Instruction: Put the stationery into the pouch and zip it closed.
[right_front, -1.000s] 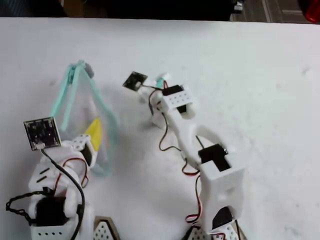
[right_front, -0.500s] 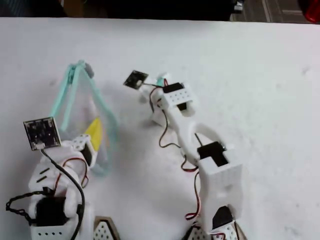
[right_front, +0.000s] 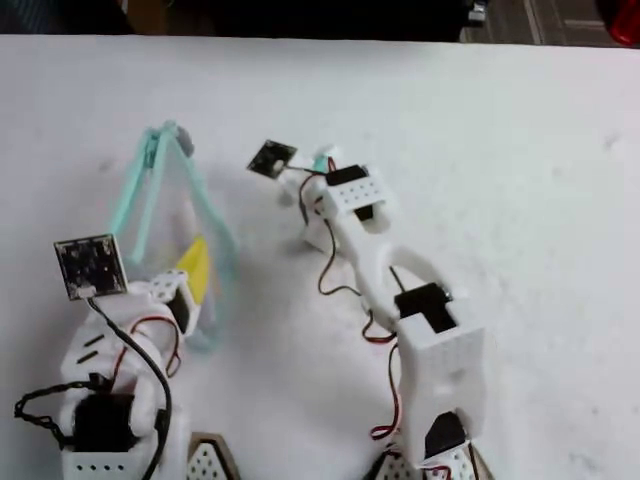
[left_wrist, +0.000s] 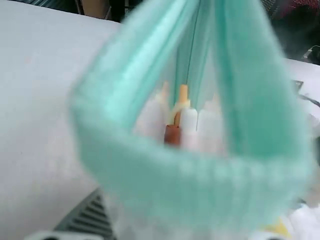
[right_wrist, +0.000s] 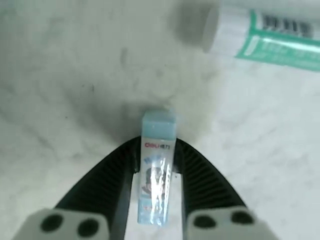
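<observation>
A clear pouch (right_front: 165, 215) with a teal zip edge lies at the left of the white table, its mouth gaping. My left gripper (right_front: 190, 290) holds its near end. Close up, the teal rim (left_wrist: 200, 185) rings several pens (left_wrist: 182, 112) lying inside. A yellow item (right_front: 193, 262) shows through the pouch wall. My right gripper (right_front: 305, 205) points down at the table's middle, right of the pouch. It is shut on a pale blue eraser (right_wrist: 157, 165), which sits upright between the black fingers (right_wrist: 115, 175). A white and green glue stick (right_wrist: 260, 35) lies just beyond the eraser.
The glue stick's teal end (right_front: 321, 158) peeks out past the right arm's wrist. The white table (right_front: 500, 150) stretches bare to the right and at the back. The arm bases stand at the near edge.
The left arm nudged the pouch, so its far tip and the wrist camera shifted slightly right. The right arm shifted a little a second ago and has stayed still since.
</observation>
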